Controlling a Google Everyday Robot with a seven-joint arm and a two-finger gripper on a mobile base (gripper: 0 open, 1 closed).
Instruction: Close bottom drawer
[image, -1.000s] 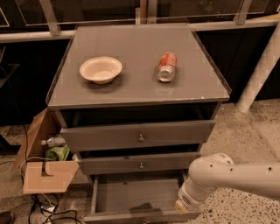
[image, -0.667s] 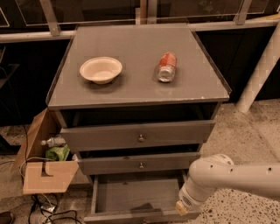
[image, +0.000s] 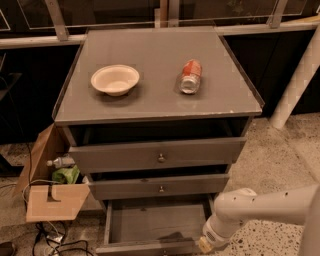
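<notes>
Camera view, single entry, looking down on the cabinet front.

1. Grey cabinet (image: 75, 127), centre of frame, three drawers.
2. Its top surface (image: 155, 55) carries a pale bowl (image: 115, 80) at upper left, upright, and a red-and-white can (image: 190, 76) lying on its side at upper centre. The two are well apart, and neither plays any part in the job.
3. Uppermost drawer front (image: 160, 155): stands slightly proud of the carcass, with a dark gap above it.
4. Middle drawer front (image: 160, 186): likewise a little out.
5. Bottom drawer (image: 157, 222): lower centre of frame, pulled well out so its bare grey floor shows. Its front panel runs along the bottom edge of the frame. The knob is too near the frame edge to make out. Judged not yet closed.
6. White arm (image: 270, 202): enters from the right edge and slopes down to the left.
7. Pincer (image: 206, 245): lower right, just beside the right front corner of the bottom drawer, low enough to bear on the front panel. Probably placed there for a push inward. Whether it touches the panel cannot be told, and whether it is released or clenched cannot be told either.
8. Cardboard box (image: 52, 200): left of the cabinet, flap open, holding a clear bottle (image: 60, 161) and something green (image: 66, 175).
9. Cables (image: 55, 242): lower left, on the floor.
10. White post (image: 297, 75): upper right, leaning.
</notes>
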